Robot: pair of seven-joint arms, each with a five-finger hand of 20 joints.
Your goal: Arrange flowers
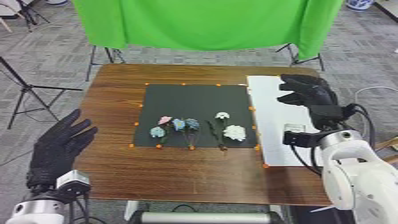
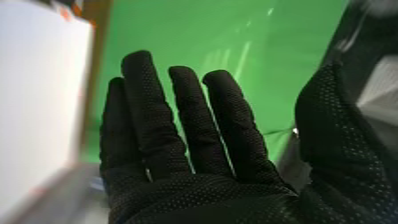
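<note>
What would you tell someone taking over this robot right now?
Left hand: open and empty, at the table's left side.
Right hand: open and empty, over the white sheet on the right.
Flowers: all lying on the dark mat. The pink flower and blue flowers are on its left half, the white flowers on its right.
Done: the flowers lie roughly grouped by colour; whether that is the wanted arrangement, I cannot tell.
Left: probably picking up or rearranging flowers, perhaps with the right hand.

Brown wood-grained table, dark grey mat, white sheet, green cloth, pink, blue and white flowers
</note>
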